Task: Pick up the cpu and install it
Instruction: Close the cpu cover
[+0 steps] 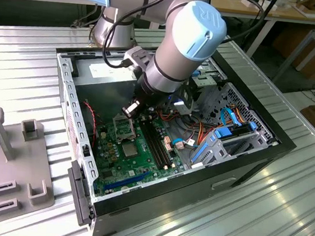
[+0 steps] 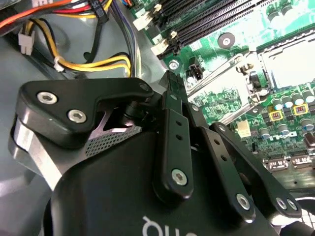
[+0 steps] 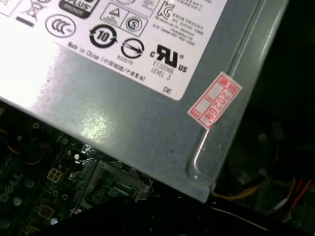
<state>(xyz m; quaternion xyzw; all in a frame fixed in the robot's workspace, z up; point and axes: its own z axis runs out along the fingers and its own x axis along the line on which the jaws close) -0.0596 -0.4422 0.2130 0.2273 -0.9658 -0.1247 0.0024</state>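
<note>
Black fingers (image 1: 131,111), shut, low inside case (image 1: 281,143), above green board (image 1: 119,167) near socket (image 1: 125,128).

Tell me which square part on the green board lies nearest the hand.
The silver-framed socket, right by the hand; the grey square chip sits farther off along the green board.
</note>
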